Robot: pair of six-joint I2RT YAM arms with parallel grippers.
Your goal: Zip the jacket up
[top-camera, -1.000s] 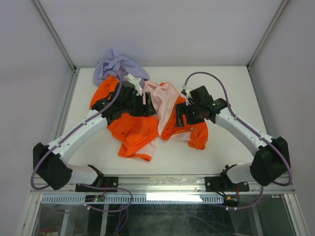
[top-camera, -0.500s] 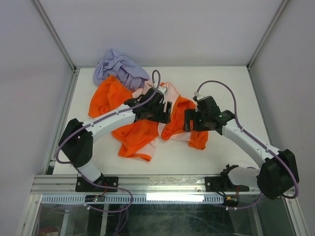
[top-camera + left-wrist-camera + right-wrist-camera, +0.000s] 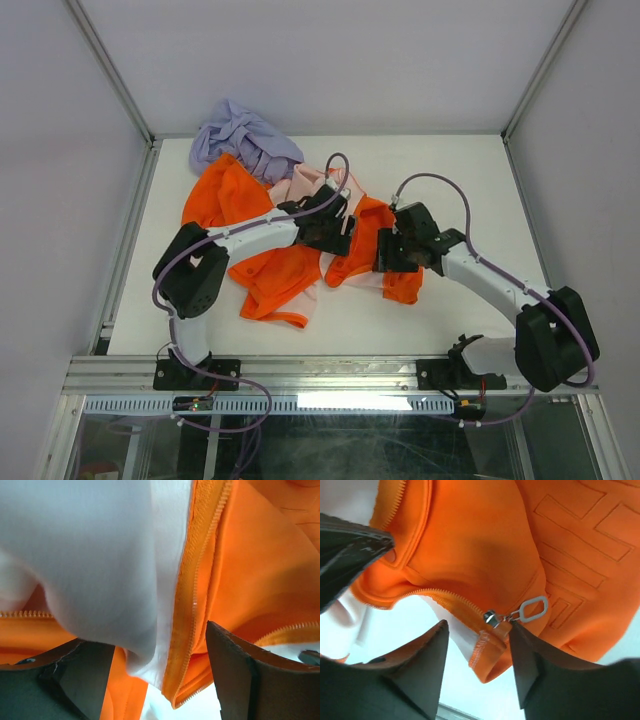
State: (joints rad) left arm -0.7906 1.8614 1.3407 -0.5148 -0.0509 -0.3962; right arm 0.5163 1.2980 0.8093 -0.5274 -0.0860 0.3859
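The orange jacket [image 3: 270,270] lies open and crumpled on the white table [image 3: 450,170], its pale pink lining [image 3: 310,185] showing at the middle. My left gripper [image 3: 343,232] is over the jacket's centre. In the left wrist view it [image 3: 160,680] is open, with a zipper-toothed front edge [image 3: 187,605] and lining [image 3: 100,570] hanging between the jaws. My right gripper [image 3: 380,255] is at the right front panel. In the right wrist view it [image 3: 477,670] is open around the hem corner [image 3: 492,657], just below the metal zipper slider [image 3: 491,617] and its white pull tab [image 3: 534,608].
A lavender-purple garment [image 3: 240,135] is bunched at the table's back left, touching the jacket's sleeve. Grey enclosure walls stand at the back, left and right. A metal rail [image 3: 330,372] runs along the near edge by the arm bases.
My left arm has swung right across the jacket, its gripper now at the centre front edges. My right gripper has shifted slightly right and down onto the right panel's hem.
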